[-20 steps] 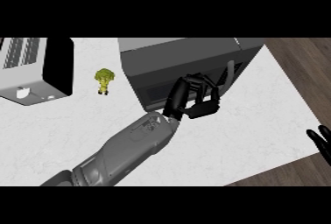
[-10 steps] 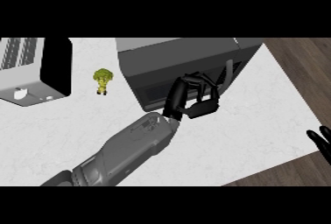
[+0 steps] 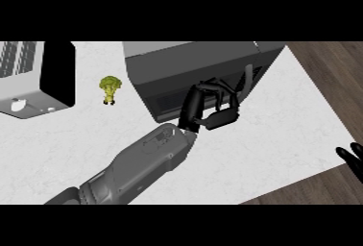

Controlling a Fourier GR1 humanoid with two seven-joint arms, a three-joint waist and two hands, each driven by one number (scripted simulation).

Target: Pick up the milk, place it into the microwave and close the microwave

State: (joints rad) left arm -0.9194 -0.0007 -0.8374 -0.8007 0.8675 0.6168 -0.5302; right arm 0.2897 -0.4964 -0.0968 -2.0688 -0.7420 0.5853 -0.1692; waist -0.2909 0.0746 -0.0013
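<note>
- My left hand [image 3: 216,115] is up against the dark front of the microwave [image 3: 191,60], near that front's right end.
- Its fingers are curled over above the thumb, and I see nothing held between them.
- I cannot tell whether the fingertips touch the microwave's front or hang just clear of it.
- My left forearm [image 3: 142,163] runs in from the lower left, slanting across the worktop [image 3: 269,139] to that hand.
- The microwave stands at the far side of the worktop. Its grey top is partly in view and its windowed front is turned towards me and to the left.
- I cannot say whether its door is fully shut.
- I cannot make out the milk from here, so I cannot say where it is.
- My right hand [image 3: 352,161] rests at the right edge of the view, low down and well apart from the microwave. Its fingers are straight and point up.
- A small piece of broccoli [image 3: 109,89] stands on the worktop, just left of the microwave.
- A toaster [image 3: 28,91] sits further left, at the edge of the view.
</note>
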